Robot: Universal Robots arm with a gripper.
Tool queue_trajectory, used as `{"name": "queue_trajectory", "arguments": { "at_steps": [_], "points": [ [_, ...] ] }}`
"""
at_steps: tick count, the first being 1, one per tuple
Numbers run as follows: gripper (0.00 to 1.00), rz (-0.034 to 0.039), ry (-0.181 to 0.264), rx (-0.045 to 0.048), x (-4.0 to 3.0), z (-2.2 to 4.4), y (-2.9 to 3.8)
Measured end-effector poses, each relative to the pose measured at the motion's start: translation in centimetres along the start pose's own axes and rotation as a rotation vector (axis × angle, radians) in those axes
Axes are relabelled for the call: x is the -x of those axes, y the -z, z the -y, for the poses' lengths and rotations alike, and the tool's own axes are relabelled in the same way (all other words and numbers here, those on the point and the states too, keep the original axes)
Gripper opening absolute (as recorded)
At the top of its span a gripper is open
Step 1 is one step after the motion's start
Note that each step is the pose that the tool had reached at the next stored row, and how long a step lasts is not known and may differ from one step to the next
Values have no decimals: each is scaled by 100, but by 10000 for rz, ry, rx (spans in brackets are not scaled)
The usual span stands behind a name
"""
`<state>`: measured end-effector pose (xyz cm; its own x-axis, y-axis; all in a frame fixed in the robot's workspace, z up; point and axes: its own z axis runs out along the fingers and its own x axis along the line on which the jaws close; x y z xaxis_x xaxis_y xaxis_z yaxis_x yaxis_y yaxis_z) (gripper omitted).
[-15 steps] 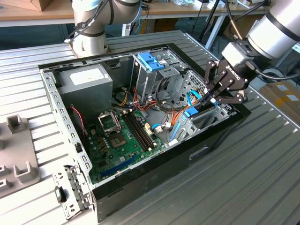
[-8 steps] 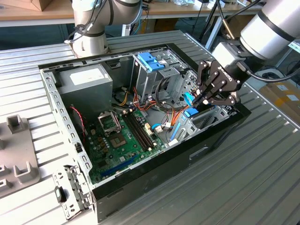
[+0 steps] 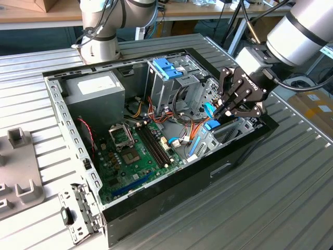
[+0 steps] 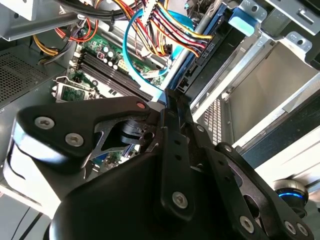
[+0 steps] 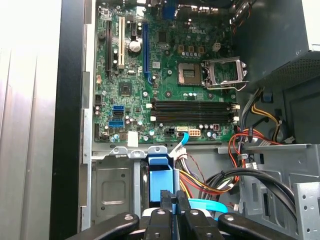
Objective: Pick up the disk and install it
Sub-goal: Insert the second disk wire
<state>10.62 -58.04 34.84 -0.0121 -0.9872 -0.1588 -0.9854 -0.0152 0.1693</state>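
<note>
The computer case (image 3: 229, 166) is black outside with bare silver metal walls inside. Its circuit board (image 5: 165, 75) is green, with black memory slots, one white and one blue card slot, and small blue sockets. The power supply box (image 3: 93, 91) at the far left is grey with a white sticker. Cable bundles (image 4: 170, 25) run red, yellow, orange and black, beside one light blue flat cable. The gripper (image 3: 231, 107) is black, against a blue plastic frame (image 5: 161, 182). The table (image 3: 291, 198) is ribbed silver-grey.

The word ROBOTIQ can be read on the gripper. The white sticker on the grey box (image 3: 96, 83) looks blank.
</note>
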Motion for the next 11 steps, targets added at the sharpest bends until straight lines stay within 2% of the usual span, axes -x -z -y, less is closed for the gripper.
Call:
{"name": "queue_trajectory", "arguments": {
  "at_steps": [8, 11],
  "points": [
    [16, -2, 41, -253, 0, 1, -1],
    [16, 5, 70, -422, 0, 1, -2]
  ]
}}
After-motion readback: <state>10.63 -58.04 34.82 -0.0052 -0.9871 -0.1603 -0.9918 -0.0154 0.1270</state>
